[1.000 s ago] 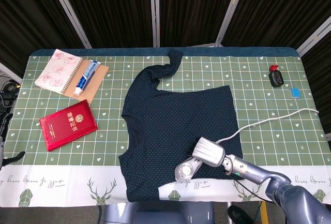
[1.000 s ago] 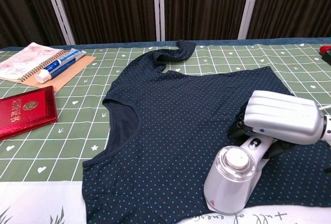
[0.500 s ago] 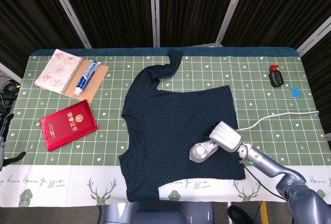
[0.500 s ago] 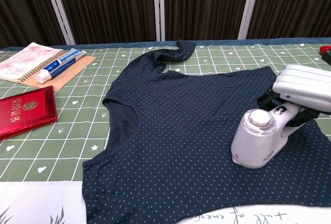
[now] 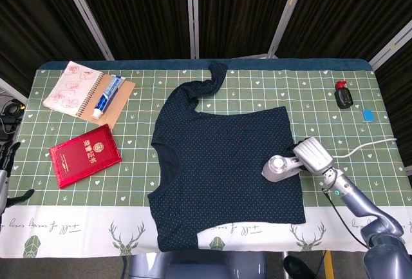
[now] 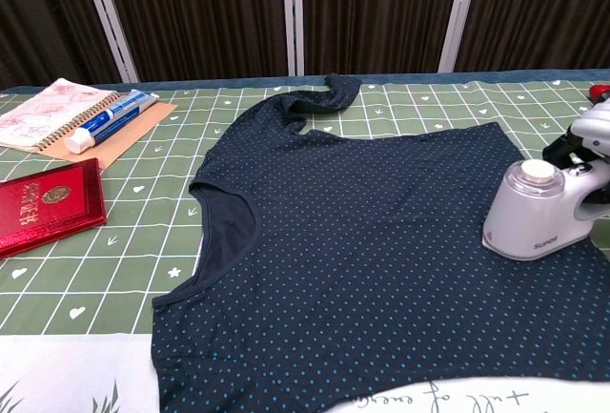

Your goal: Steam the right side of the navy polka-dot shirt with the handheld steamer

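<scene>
The navy polka-dot shirt (image 5: 219,163) lies flat mid-table, neckline to the left and one sleeve bunched at the back; the chest view shows the shirt (image 6: 362,222) close up. The silver-white handheld steamer (image 5: 293,162) rests head-down on the shirt's right edge. My right hand (image 5: 326,174) grips its handle from the right, its dark fingers mostly hidden beneath it. In the chest view the steamer (image 6: 538,208) stands at the far right and my right hand (image 6: 599,201) is cut by the frame edge. Only a sliver of my left hand (image 5: 5,174) shows off the table's left edge, fingers apart and holding nothing.
The steamer's white cord (image 5: 367,145) runs right across the green checked cloth (image 5: 335,124). A red booklet (image 5: 85,155), a spiral notebook (image 5: 72,87) and a toothpaste tube (image 5: 108,95) lie at the left. A small red-and-black bottle (image 5: 343,94) and a blue piece (image 5: 367,115) sit at the back right.
My right hand has slid the steamer from near the shirt's front hem to the right and away from me, up to the shirt's right edge. The cord followed.
</scene>
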